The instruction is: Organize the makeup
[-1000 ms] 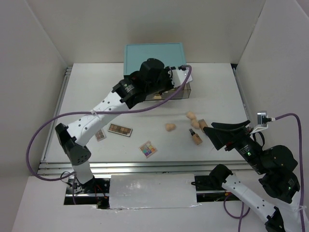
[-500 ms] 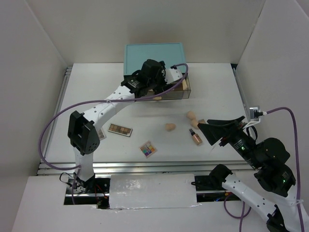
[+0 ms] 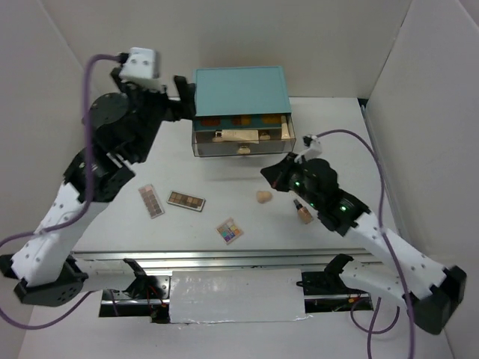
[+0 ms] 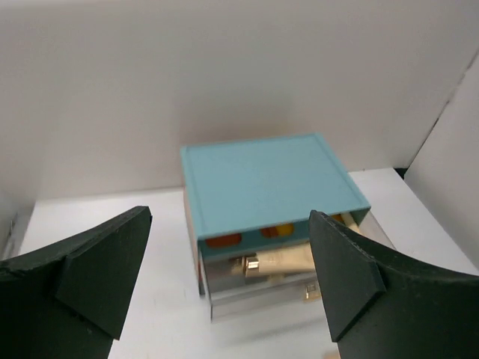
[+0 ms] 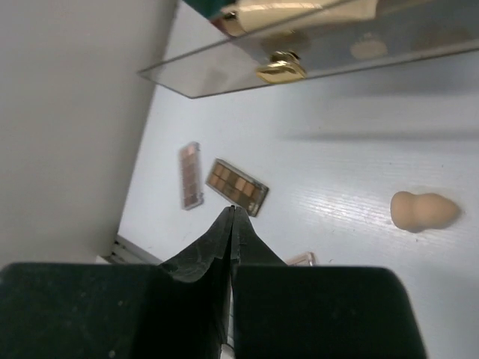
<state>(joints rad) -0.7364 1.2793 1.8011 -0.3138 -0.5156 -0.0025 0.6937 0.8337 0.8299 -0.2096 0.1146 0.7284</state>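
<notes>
The teal chest (image 3: pixel 239 90) stands at the back with its clear drawer (image 3: pixel 243 140) pulled out; a beige tube (image 3: pixel 239 134) lies inside it. My left gripper (image 3: pixel 182 101) hangs open and empty, high at the chest's left corner; the left wrist view looks down between its fingers (image 4: pixel 97 277) at the chest (image 4: pixel 269 179) and tube (image 4: pixel 281 262). My right gripper (image 3: pixel 273 173) is shut and empty just in front of the drawer. On the table lie a peach sponge (image 3: pixel 263 197), a brownish bottle (image 3: pixel 302 212), two rectangular palettes (image 3: pixel 150 200) (image 3: pixel 185 200) and a square multicolour palette (image 3: pixel 230 230).
White walls close the table in on the left, back and right. The right wrist view shows my shut right gripper (image 5: pixel 232 211) above the palettes (image 5: pixel 236 187) (image 5: pixel 191 175), the sponge (image 5: pixel 423 211) to the right and the drawer's gold knob (image 5: pixel 281 67).
My left arm has pulled out of the drawer, risen up and to the left, and opened. My right arm has swung in toward the drawer front and its jaws have shut.
</notes>
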